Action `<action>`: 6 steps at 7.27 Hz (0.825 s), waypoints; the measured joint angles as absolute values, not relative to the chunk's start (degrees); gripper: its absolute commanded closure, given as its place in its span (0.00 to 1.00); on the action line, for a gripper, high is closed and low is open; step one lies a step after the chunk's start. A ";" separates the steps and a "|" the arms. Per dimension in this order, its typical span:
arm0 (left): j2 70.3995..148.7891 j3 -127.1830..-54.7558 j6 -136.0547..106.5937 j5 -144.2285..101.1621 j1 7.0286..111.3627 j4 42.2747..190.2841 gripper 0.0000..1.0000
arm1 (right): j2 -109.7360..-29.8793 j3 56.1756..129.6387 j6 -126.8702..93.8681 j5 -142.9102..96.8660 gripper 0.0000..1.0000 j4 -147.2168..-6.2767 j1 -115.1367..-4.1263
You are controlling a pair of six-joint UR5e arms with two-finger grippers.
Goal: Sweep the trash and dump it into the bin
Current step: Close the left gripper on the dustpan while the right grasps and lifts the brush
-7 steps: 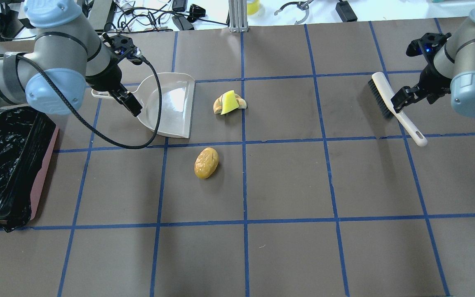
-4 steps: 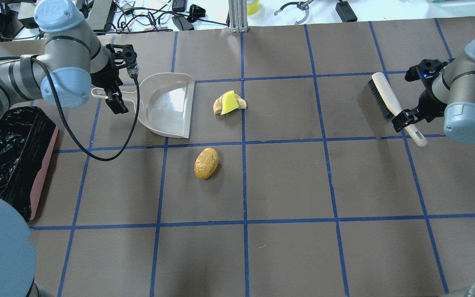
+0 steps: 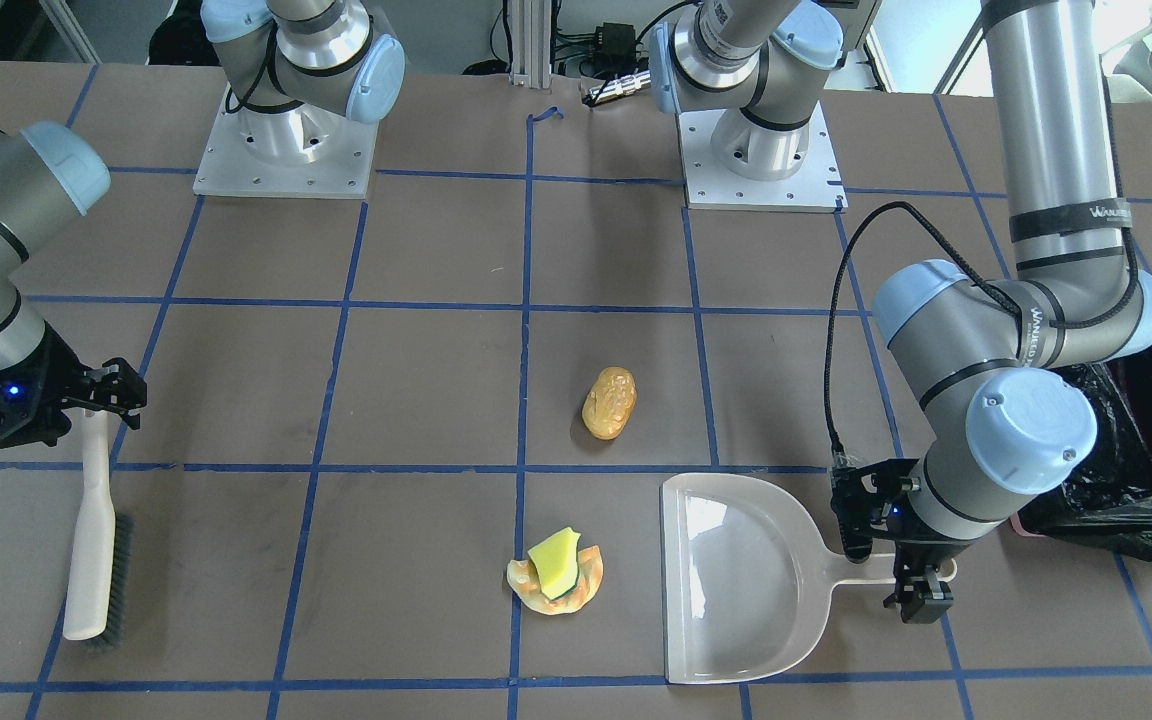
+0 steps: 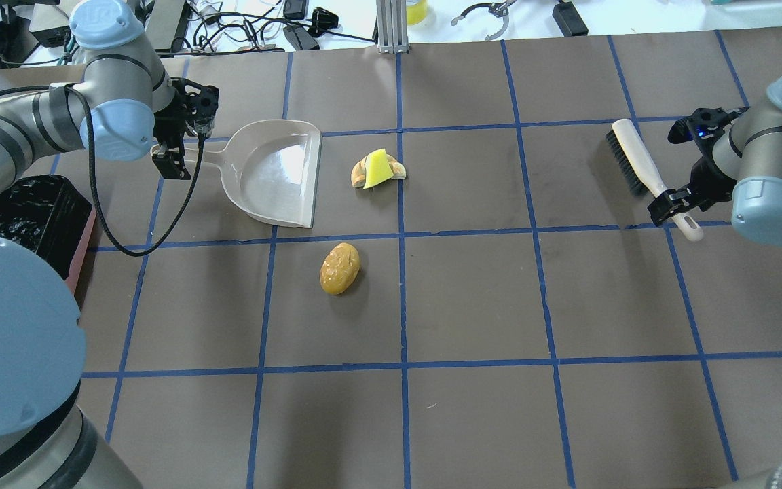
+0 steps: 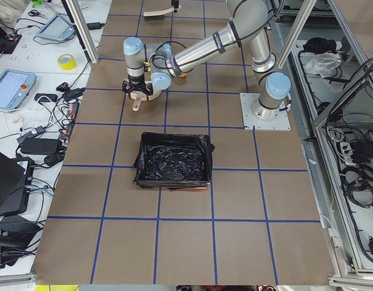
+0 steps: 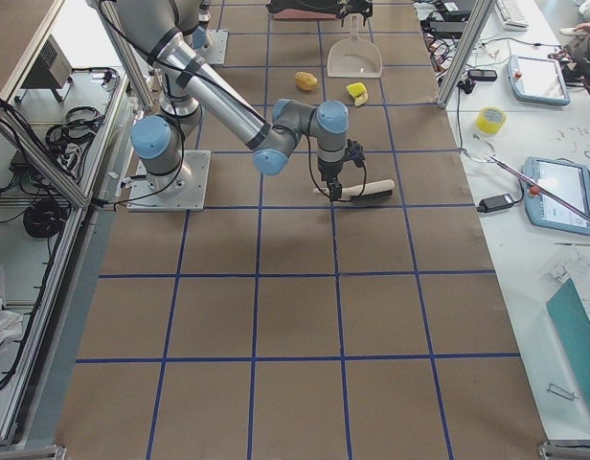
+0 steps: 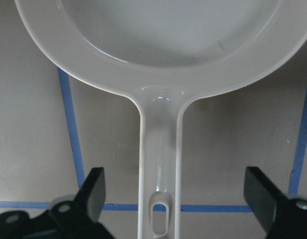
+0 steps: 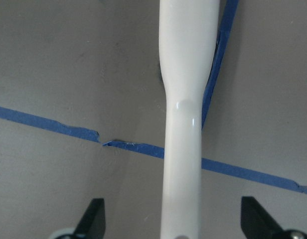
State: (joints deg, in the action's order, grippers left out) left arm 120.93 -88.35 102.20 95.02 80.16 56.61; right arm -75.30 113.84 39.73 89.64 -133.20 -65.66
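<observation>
The trash lies on the brown mat: a golden-brown potato-like lump (image 4: 339,268) (image 3: 609,402), and a yellow sponge wedge (image 4: 377,168) resting on an orange-tan pastry ring (image 4: 360,176). The pale dustpan (image 4: 275,173) lies left of them, mouth toward the trash. My left gripper (image 4: 177,151) (image 7: 176,199) is open, its fingers either side of the dustpan handle (image 7: 160,164). My right gripper (image 4: 676,204) (image 8: 173,224) is open over the cream brush's handle (image 8: 182,124). The bin (image 4: 31,210) with its black bag stands at the left edge.
The brush (image 4: 642,170) lies at the far right, bristles toward the trash. Blue tape lines grid the mat. Cables and tools lie beyond the mat's far edge. My left arm's elbow fills the lower left of the overhead view.
My left gripper has moved left from over the dustpan's rim to its handle. My right gripper has slid along the brush handle toward its end. The trash has not moved.
</observation>
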 measured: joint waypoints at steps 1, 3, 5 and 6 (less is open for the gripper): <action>121.48 -88.20 101.68 94.82 79.84 56.58 0.00 | -75.16 113.77 40.27 89.60 0.43 -133.39 -65.66; 121.73 -88.35 99.85 94.62 79.59 55.78 0.13 | -75.08 113.77 41.49 89.50 0.65 -133.52 -65.65; 121.73 -88.75 99.34 94.40 79.55 54.73 0.53 | -75.06 113.76 41.82 89.48 0.71 -133.58 -65.65; 121.73 -88.88 99.38 94.24 79.54 54.36 0.80 | -75.08 113.76 41.78 89.51 0.77 -133.51 -65.65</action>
State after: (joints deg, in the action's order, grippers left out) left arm 121.73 -88.88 99.38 94.24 79.54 54.36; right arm -75.08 113.76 41.78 89.51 -133.51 -65.65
